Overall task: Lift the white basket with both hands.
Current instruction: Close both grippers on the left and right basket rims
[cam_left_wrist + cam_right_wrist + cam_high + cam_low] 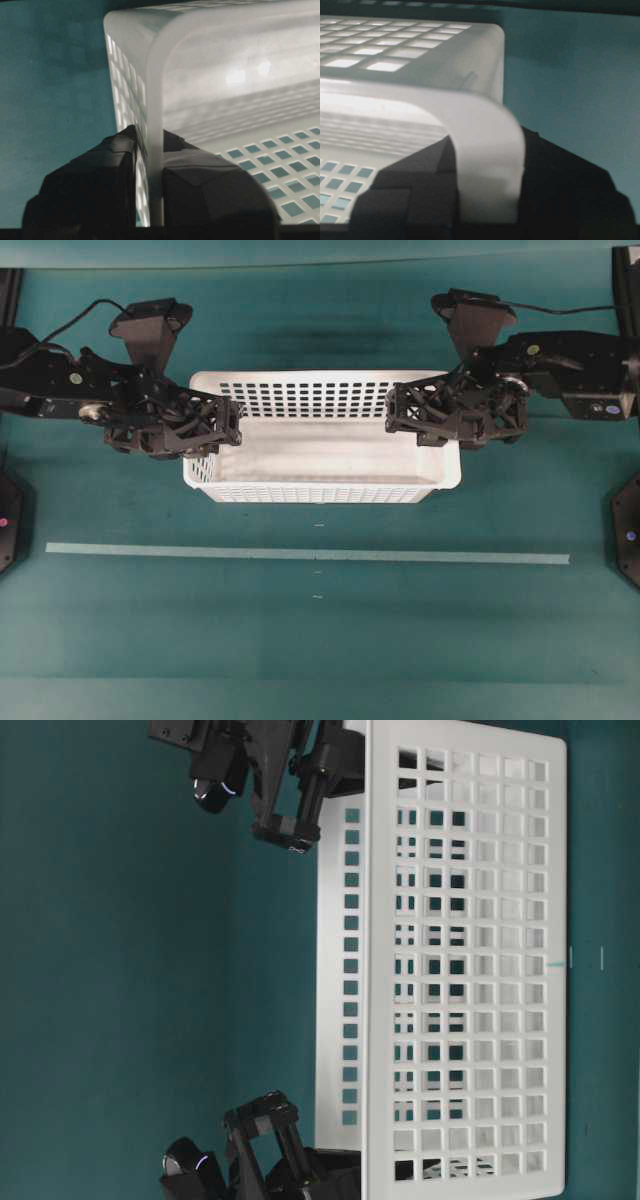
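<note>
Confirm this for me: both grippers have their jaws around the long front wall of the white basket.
Not the long front wall. The left gripper and right gripper clamp the short end walls of the white basket, one each, as the overhead view shows.

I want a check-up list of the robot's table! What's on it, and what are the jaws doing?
Surface: teal table with a pale tape line.
Job's things: white basket, upright, empty.
Clutter: nothing seen.
Grippers: left gripper has its jaws on either side of the basket's left wall; right gripper has its jaws astride the right rim.
Cables: black cable behind the left arm.
Surroundings: dark frame posts at the edges.
</note>
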Robot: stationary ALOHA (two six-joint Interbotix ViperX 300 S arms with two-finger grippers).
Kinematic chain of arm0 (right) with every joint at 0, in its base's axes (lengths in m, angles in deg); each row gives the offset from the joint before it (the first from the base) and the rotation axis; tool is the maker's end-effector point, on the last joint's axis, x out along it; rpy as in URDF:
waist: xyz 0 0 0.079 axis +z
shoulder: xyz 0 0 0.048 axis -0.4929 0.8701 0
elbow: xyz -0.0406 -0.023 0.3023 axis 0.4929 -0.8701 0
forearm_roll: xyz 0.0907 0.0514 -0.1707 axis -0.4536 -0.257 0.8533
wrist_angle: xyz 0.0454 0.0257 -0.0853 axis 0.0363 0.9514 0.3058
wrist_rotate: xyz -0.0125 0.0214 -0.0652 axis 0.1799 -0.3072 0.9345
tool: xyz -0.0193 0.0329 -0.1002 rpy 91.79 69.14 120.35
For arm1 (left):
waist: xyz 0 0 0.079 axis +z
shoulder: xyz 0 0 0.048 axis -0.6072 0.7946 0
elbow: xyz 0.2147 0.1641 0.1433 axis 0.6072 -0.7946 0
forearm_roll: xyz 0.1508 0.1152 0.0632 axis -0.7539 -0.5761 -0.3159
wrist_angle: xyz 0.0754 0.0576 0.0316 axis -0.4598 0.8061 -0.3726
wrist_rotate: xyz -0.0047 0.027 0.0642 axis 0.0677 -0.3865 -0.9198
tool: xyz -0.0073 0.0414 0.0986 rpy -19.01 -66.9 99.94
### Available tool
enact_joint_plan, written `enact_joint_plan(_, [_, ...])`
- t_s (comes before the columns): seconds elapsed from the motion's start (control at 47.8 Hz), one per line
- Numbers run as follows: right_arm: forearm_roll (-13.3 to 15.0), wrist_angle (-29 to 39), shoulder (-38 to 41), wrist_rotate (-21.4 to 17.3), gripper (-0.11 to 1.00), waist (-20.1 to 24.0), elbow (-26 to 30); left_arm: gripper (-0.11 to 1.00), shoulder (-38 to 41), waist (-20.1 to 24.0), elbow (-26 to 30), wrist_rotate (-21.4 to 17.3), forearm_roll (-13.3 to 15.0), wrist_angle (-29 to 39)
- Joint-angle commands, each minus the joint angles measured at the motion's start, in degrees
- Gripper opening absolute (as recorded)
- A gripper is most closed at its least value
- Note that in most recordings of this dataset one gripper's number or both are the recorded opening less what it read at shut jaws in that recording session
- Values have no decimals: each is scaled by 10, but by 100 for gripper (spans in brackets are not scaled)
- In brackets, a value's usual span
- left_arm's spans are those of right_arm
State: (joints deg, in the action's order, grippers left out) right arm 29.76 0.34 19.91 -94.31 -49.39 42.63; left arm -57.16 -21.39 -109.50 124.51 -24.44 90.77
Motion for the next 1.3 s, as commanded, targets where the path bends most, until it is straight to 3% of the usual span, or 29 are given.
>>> enact_joint_plan(0.0, [1, -6, 6, 4, 16, 2, -3, 4, -3, 1, 3, -4, -4, -2])
enact_joint_plan(1.277, [-2, 37, -23, 7, 16, 15, 11, 4, -40, -8, 18, 0, -3, 20])
